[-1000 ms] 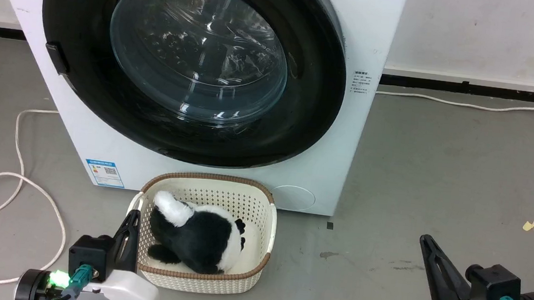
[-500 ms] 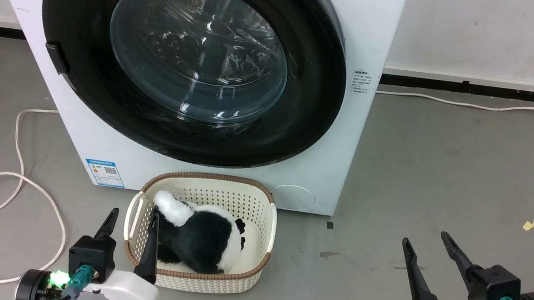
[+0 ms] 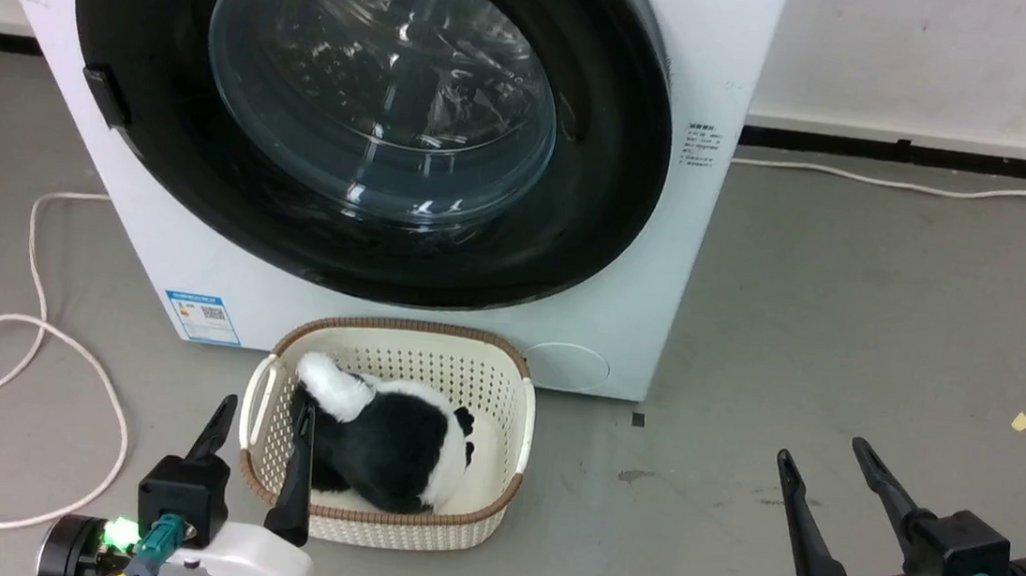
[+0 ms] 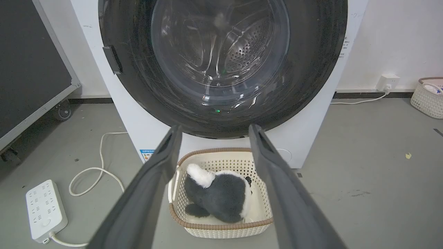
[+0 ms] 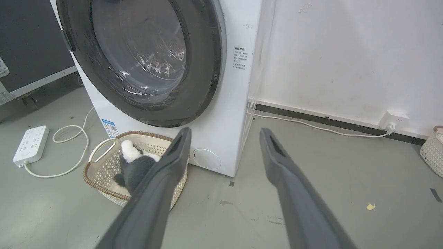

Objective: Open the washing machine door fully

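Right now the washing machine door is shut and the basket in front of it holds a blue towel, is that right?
Not quite: the basket holds a black-and-white plush toy, as the head view shows. The washing machine door is shut.

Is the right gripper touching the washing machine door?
Apart. The head view shows the right gripper open at the lower right, with a stretch of bare grey floor between its fingertips and the washing machine door.
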### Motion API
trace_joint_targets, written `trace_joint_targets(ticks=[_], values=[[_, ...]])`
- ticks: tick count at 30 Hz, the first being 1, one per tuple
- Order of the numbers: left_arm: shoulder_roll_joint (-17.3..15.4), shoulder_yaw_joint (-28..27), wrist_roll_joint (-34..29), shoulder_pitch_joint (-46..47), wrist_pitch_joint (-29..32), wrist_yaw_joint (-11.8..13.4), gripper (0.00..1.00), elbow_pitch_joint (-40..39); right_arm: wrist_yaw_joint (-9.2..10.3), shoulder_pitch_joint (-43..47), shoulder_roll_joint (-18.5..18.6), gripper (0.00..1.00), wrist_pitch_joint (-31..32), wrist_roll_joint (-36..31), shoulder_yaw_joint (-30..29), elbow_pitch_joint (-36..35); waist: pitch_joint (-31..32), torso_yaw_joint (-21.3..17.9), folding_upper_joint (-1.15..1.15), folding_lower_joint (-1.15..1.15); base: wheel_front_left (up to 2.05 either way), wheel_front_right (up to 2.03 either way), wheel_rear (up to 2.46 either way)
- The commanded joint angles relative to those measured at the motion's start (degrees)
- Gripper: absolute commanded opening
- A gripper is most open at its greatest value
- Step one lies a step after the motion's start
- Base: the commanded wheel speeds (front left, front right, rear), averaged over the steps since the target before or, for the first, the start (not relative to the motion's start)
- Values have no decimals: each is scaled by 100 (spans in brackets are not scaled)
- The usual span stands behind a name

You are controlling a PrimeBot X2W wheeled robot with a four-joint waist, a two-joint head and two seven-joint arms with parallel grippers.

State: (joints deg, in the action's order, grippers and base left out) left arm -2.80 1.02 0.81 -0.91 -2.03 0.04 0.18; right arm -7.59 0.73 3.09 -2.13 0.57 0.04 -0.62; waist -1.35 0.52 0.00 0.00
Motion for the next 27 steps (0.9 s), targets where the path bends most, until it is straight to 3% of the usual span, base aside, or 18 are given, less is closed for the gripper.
trace_joint_targets(ticks=[1, 20, 21, 22, 23, 27], values=[[-1, 21, 43, 49, -66, 38, 100, -40, 2, -43, -3, 100, -57, 10, -18, -43, -58, 21, 0, 0, 0, 0, 0], [-3, 220, 158, 364, -281, 151, 100, -221, 3, -827, 410, 100, -124, 267, 60, -125, -684, 211, 0, 0, 0, 0, 0], [-3, 235, 166, 384, -293, 157, 100, -224, 3, -902, 440, 80, -105, 313, 72, -120, -719, 224, 0, 0, 0, 0, 0], [-3, 249, 173, 402, -305, 162, 100, -228, 3, -975, 470, 20, -88, 359, 78, -117, -751, 239, 0, 0, 0, 0, 0], [-3, 264, 180, 418, -317, 167, 100, -230, 3, -1046, 498, 0, -72, 414, 83, -115, -782, 255, 0, 0, 0, 0, 0], [-3, 309, 202, 477, -365, 187, 100, -242, 4, -1339, 545, 0, 19, 753, 48, -75, -890, 326, 0, 0, 0, 0, 0]])
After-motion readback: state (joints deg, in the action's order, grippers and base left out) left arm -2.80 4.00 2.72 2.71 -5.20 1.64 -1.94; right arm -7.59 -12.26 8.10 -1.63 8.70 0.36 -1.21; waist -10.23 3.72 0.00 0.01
